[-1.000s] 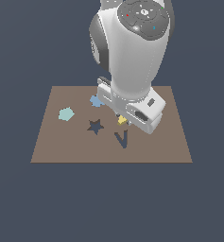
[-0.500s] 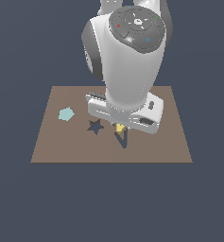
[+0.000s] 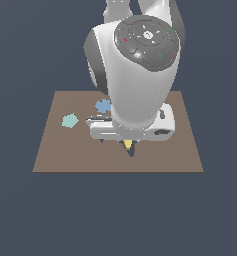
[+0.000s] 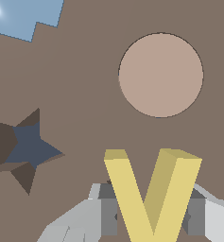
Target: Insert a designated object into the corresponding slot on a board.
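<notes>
Flat slate-blue emptiness surrounds everything in the exterior view, and on it lies the brown square board [image 3: 50, 155], which serves as the worktop for the small shapes. No brand, label or readable writing shows anywhere; the only markings are small coloured dots on the grey cap atop the white arm [image 3: 135, 75].

The hand [image 4: 153, 215] is closed on the yellow V-shaped block [image 4: 153, 189]: in the wrist view the grey fingers [image 4: 108, 212] press against the outer faces of both limbs of the V, one on each side, with the block's point down between them and its two tips spreading away from the hand. In the exterior view only a sliver of the yellow block [image 3: 127, 144] peeks out under the white body of the hand, low over the board near its front edge, with a dark sliver of the V-shaped slot [image 3: 131, 151] directly beneath it. Whether the block touches the board cannot be told.

Beyond the block's tips, the wrist view shows a peach disc [image 4: 160, 74] sitting flush in the board, a dark star-shaped cutout [image 4: 26, 149] off to one side, and a blue shape [image 4: 28, 16] at the corner. On the exterior view's left lie a pale teal shape, well apart from the hand, and the blue shape, close behind the hand and partly covered by the arm.
</notes>
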`<action>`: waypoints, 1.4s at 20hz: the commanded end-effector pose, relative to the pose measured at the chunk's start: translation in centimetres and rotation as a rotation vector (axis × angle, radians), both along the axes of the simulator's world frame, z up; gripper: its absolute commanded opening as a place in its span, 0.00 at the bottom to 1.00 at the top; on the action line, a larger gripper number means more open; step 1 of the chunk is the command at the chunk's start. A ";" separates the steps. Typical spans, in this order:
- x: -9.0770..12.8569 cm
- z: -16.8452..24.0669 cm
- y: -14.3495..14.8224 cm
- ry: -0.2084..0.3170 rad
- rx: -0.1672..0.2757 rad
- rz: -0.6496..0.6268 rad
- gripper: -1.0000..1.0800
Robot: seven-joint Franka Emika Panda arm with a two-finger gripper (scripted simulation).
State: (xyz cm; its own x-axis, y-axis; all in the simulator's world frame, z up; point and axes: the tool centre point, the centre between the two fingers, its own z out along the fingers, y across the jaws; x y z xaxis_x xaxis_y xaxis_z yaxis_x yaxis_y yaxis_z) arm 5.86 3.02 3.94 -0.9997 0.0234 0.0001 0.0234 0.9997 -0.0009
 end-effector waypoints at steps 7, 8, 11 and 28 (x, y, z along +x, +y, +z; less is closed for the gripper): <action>1.3 0.1 0.4 0.000 0.000 0.171 0.00; 1.4 0.1 0.4 0.000 0.000 0.184 0.00; 1.7 0.1 0.6 0.001 0.000 0.218 0.00; 1.9 -0.7 0.7 0.000 0.000 0.243 0.00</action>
